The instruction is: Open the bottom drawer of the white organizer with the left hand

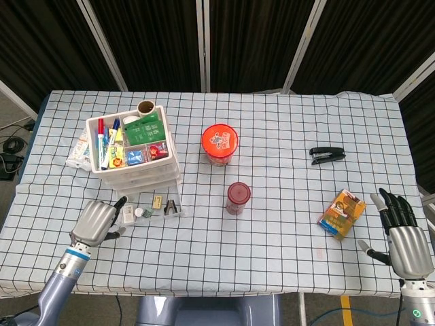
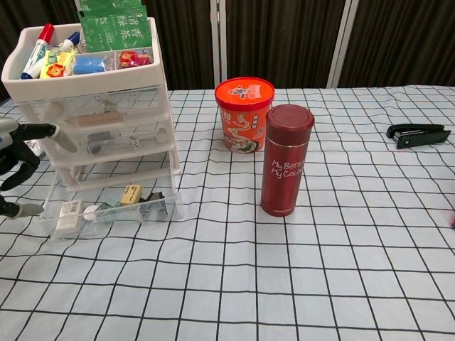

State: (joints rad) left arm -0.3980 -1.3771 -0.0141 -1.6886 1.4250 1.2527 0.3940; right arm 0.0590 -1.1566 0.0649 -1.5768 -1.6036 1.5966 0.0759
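The white organizer [image 1: 132,146] [image 2: 92,106] stands at the left of the table, its top tray full of pens and packets. Its clear bottom drawer [image 1: 151,206] [image 2: 114,207] is pulled out toward me, showing small items inside. My left hand [image 1: 95,222] [image 2: 15,167] hovers just left of the drawer's front corner, fingers spread, holding nothing and not touching the drawer. My right hand [image 1: 402,239] hovers open at the table's near right edge, out of the chest view.
An orange tub [image 1: 219,144] [image 2: 244,114] and a red flask [image 1: 238,197] [image 2: 286,160] stand mid-table. A black stapler [image 1: 327,155] [image 2: 417,133] lies at the right, a snack box [image 1: 342,214] near my right hand. A packet [image 1: 80,149] lies left of the organizer.
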